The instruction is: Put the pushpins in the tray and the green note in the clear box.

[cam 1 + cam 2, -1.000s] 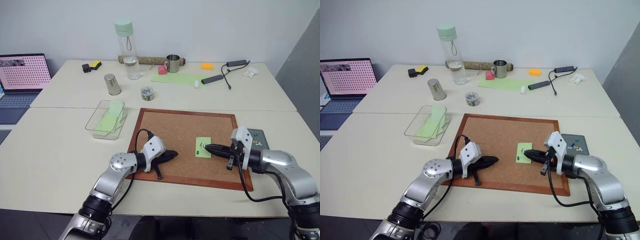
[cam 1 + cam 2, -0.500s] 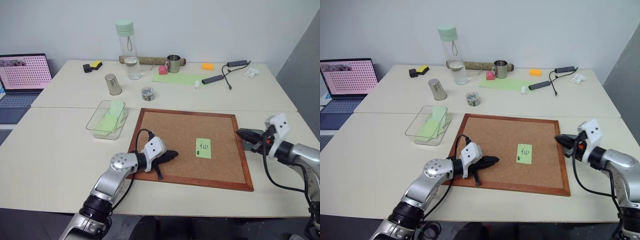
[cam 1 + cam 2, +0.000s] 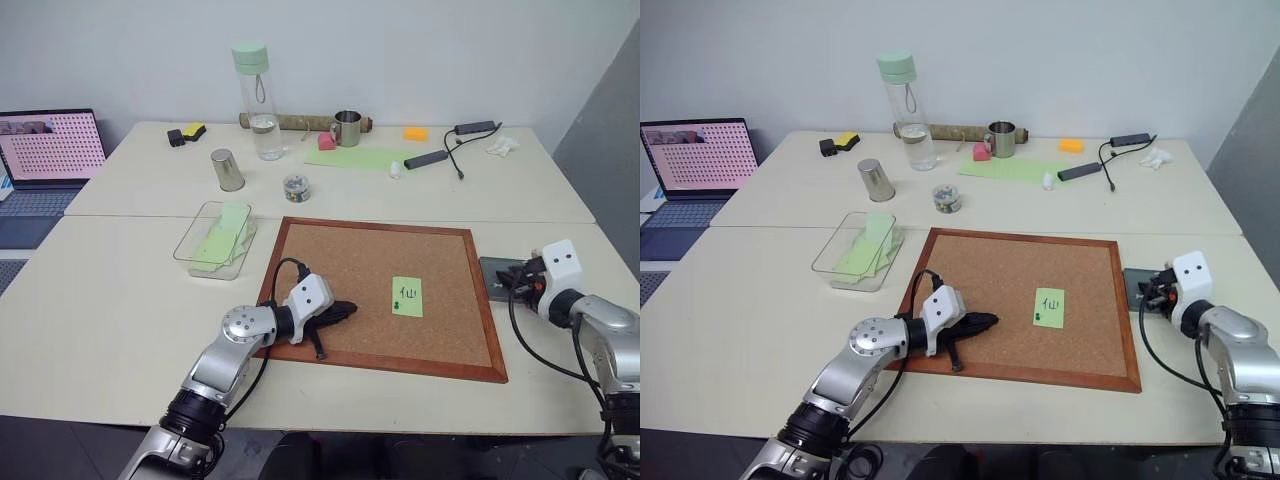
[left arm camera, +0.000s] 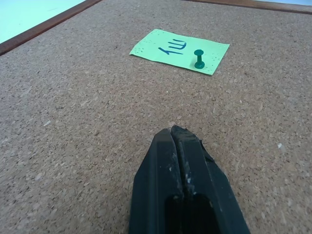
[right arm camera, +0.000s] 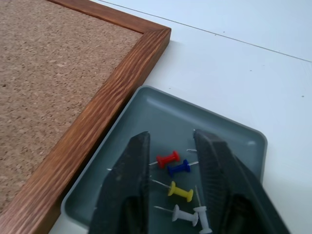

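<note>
The green note [image 3: 407,296] lies on the cork board [image 3: 340,250], held by a green pushpin [image 4: 198,58] at its near corner. My left gripper [image 3: 345,309] hovers shut over the cork to the left of the note, well short of it. The dark grey tray [image 5: 204,114] sits just off the board's right edge. My right gripper [image 5: 171,136] hovers open over the tray, nothing between its fingers. A red pushpin [image 5: 168,159] lies in the tray beside blue, yellow and white pins. The clear box [image 3: 213,238] stands left of the board with green sheets in it.
A small jar of pins [image 3: 294,186], a metal cup [image 3: 226,169], a tall bottle [image 3: 254,100], a mug [image 3: 345,127] and a long green sheet [image 3: 355,157] stand on the far table. A laptop [image 3: 45,150] is at far left. Cables [image 3: 450,150] lie at the back right.
My right gripper swung from the note's right side over to the tray and opened above it. The left gripper stayed put, shut.
</note>
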